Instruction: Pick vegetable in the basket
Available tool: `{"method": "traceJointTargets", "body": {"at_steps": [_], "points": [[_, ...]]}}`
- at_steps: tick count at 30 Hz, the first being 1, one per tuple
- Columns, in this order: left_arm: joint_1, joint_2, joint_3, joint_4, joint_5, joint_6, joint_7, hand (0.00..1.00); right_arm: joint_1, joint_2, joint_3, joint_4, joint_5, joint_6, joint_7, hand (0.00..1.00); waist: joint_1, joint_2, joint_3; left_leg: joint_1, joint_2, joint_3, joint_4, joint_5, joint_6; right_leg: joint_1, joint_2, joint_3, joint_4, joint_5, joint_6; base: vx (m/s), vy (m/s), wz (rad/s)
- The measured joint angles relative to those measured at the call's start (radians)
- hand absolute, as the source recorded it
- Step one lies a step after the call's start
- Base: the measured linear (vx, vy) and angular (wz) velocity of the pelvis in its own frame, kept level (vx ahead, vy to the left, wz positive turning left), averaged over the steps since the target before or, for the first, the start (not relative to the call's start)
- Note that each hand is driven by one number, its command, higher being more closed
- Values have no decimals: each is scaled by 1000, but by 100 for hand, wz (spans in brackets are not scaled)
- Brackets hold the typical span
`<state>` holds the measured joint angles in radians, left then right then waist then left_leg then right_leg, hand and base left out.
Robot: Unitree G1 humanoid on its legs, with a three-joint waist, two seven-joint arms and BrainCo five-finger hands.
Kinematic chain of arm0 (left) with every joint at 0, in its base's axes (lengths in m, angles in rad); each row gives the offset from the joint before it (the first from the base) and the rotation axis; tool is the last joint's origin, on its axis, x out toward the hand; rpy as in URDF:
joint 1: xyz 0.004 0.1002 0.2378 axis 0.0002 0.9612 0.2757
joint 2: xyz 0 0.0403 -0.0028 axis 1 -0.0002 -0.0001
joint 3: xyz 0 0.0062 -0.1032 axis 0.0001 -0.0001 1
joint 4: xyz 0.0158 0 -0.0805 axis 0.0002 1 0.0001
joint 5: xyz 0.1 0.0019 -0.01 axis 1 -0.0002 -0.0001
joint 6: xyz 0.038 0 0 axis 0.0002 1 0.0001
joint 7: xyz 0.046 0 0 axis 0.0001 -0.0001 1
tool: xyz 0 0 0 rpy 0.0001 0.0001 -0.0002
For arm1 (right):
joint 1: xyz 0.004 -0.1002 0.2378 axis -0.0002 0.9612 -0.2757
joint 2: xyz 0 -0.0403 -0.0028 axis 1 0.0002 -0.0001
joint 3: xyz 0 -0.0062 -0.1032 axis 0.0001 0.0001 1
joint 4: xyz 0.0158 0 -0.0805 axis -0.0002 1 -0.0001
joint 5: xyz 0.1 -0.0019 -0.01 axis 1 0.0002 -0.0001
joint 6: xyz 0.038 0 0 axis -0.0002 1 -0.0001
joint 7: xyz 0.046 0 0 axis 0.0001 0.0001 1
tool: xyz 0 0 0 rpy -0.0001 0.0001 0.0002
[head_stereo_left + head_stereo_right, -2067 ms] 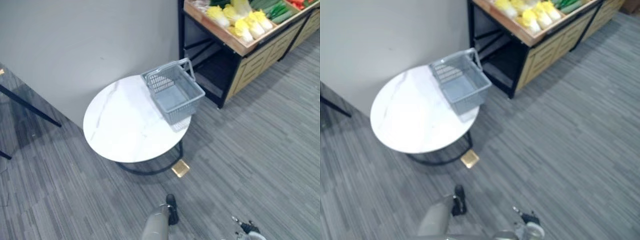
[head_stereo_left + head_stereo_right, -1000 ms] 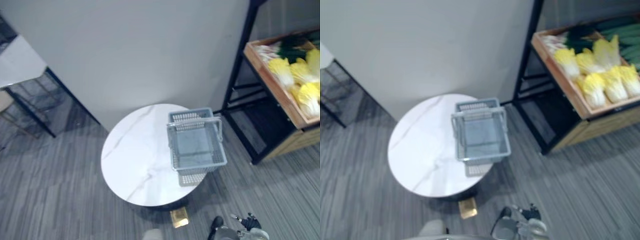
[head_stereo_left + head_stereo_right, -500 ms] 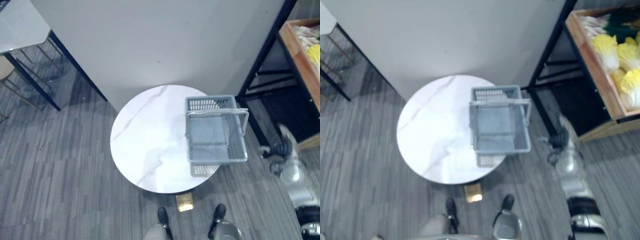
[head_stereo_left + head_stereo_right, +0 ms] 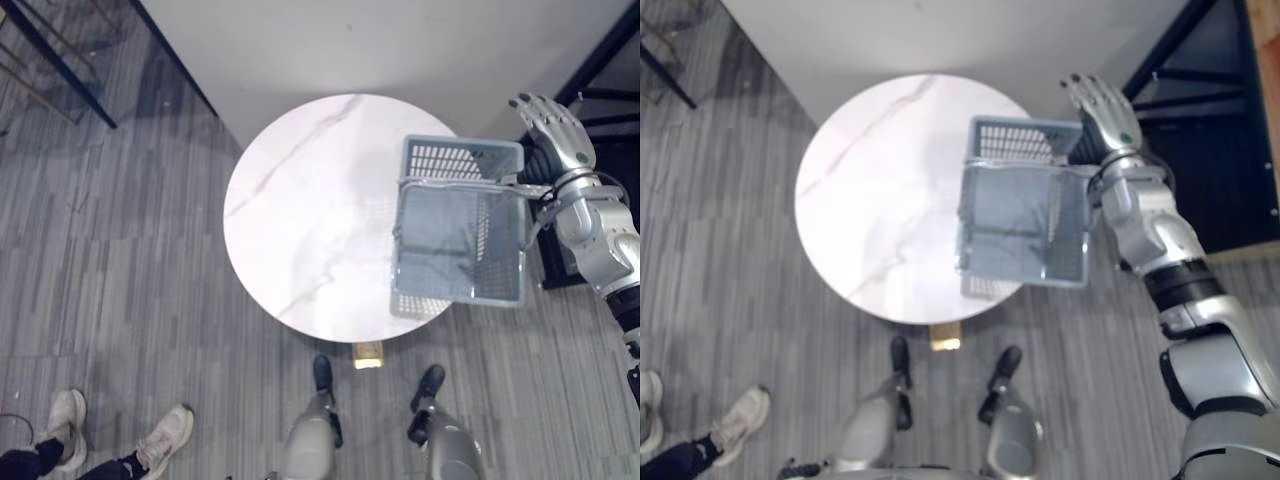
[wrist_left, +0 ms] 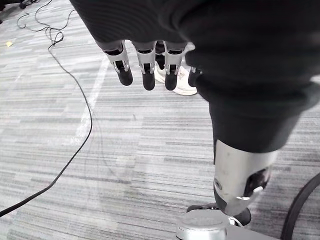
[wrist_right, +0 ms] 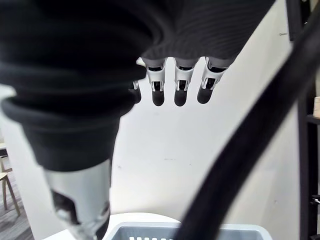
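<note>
We see the grey basket [image 4: 461,160] sitting on the round white counter [image 4: 300,220], at its right edge, with the near end jutting out past the rim over the carpeted floor [image 4: 120,300]. Its handle is swung up and crosses over the far half, and the bare grey bottom shows inside.

Our right hand [image 4: 553,125] is raised just beyond the basket's far right corner, close to the rim. Its fingers [image 6: 180,85] are straight and spread, gripping nothing. The wrist lies alongside the basket's right wall, but we cannot tell whether it touches. Past these fingers we see the white wall [image 6: 200,150] and the basket's top rim below them.

Our left hand [image 5: 146,65] hangs over the carpet, well apart from the counter, its fingers relaxed, pointing down and holding nothing.

A person's light shoes [image 4: 160,440] stand on the floor to our left. A black shelf frame [image 4: 600,50] stands to the right of the basket.
</note>
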<state>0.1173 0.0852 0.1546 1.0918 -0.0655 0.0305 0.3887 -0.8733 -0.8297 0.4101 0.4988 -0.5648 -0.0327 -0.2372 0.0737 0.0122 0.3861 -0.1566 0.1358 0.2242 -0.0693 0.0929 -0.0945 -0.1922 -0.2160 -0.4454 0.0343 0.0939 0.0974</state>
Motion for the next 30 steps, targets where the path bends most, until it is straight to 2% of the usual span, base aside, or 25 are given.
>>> {"method": "traceJointTargets", "body": {"at_steps": [5, 13, 22, 24, 30], "points": [[-6, 2, -2, -21, -8, -2, 2, 0, -45, 0, 43, 78, -27, 4, 2, 0, 10, -3, 12, -8, -1, -12, -2, 0, 0, 0, 2, 16, -6, 0, 0, 35, 12, 7], [-27, 9, -34, -27, -9, -21, 10, 0, -94, -1, 82, 153, -68, 5, 6, 0, 9, -11, 37, -17, 1, -9, -6, 5, -1, -13, 6, 24, -7, 0, 0, 0, 0, 0], [-38, 19, -43, -29, -9, -27, 20, 0, -82, -34, 104, 120, -68, -3, 9, 0, 5, -14, 38, -15, 2, 13, -7, 5, -1, -27, 9, 57, -8, 5, 0, 13, 2, -6], [-38, 19, -43, -29, -9, -27, 20, 0, -62, -57, 109, 94, -68, -9, 28, 0, -3, -14, 39, -15, 3, 13, -7, 5, -1, -27, 9, 58, -7, 5, 0, 0, 0, 0], [-39, 22, -43, -32, -8, -27, 20, 0, -46, -59, 111, 94, -69, -23, 38, 0, -12, -16, 40, -12, 5, 20, -7, 5, -1, -29, 12, 65, -9, 7, -1, 10, -1, -3]]}}
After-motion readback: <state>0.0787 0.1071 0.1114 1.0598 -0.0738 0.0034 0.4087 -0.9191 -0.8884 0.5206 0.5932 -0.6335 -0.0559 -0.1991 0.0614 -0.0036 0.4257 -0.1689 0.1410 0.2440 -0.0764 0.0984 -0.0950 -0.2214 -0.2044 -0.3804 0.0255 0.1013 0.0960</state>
